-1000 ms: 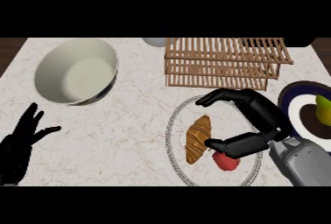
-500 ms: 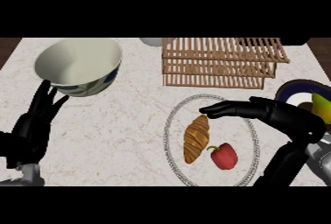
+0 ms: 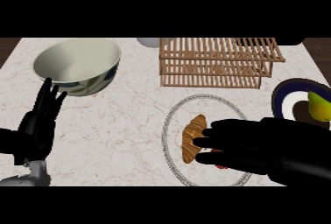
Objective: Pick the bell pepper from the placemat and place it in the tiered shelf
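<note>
A round white placemat [image 3: 169, 131] with a grey rim lies right of centre. On it lies a brown croissant [image 3: 192, 141], and beside that the red bell pepper [image 3: 222, 166], of which only slivers show under my right hand [image 3: 258, 146]. That hand hovers flat over the pepper, fingers stretched to the left and reaching the croissant's edge. I cannot tell whether it touches the pepper. The wooden tiered shelf [image 3: 220, 61] stands at the back, beyond the placemat. My left hand [image 3: 40, 122] rests open at the left edge, fingers up.
A large cream bowl [image 3: 77, 63] stands at the back left, just above the left hand. A dark blue plate [image 3: 287, 94] with a green pear [image 3: 317, 107] sits at the right edge. Bare marble counter lies between bowl and placemat.
My right hand has come down from beside the pepper to over it and now covers most of it. The left hand stays raised beside the bowl.
</note>
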Robot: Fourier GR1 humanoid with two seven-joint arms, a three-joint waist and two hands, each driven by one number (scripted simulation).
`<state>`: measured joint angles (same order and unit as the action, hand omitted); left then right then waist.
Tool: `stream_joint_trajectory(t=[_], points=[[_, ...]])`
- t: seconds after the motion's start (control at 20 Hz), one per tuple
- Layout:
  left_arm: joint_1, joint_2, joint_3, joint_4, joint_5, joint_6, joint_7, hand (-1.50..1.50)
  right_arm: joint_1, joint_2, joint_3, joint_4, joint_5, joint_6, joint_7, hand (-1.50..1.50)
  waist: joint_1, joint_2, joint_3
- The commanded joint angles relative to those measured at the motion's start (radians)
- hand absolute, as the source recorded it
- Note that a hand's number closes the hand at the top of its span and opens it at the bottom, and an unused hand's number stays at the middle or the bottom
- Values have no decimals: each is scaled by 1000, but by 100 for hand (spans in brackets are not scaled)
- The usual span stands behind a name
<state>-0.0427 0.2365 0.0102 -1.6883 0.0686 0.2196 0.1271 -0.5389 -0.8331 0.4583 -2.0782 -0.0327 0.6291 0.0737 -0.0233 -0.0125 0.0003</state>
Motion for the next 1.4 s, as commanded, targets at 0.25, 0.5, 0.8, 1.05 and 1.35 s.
stream_joint_trajectory(t=[0.25,0.5,0.8,1.05,1.35], points=[[0,7,11,-10,15,-29,12,0,79,71,252,-241,403,-49,358,-150,23,8,-1],[-4,-15,-5,-17,-7,-14,31,0,89,119,366,-229,630,-19,409,-150,25,9,0],[6,-19,-11,-28,-15,-23,35,0,80,147,467,-141,836,38,482,-150,30,9,-1],[-33,-11,55,26,17,-60,6,0,162,171,396,-54,929,-37,322,-150,25,13,0],[-14,-9,64,21,10,-85,-5,0,236,209,413,87,1063,-176,195,-150,26,13,0]])
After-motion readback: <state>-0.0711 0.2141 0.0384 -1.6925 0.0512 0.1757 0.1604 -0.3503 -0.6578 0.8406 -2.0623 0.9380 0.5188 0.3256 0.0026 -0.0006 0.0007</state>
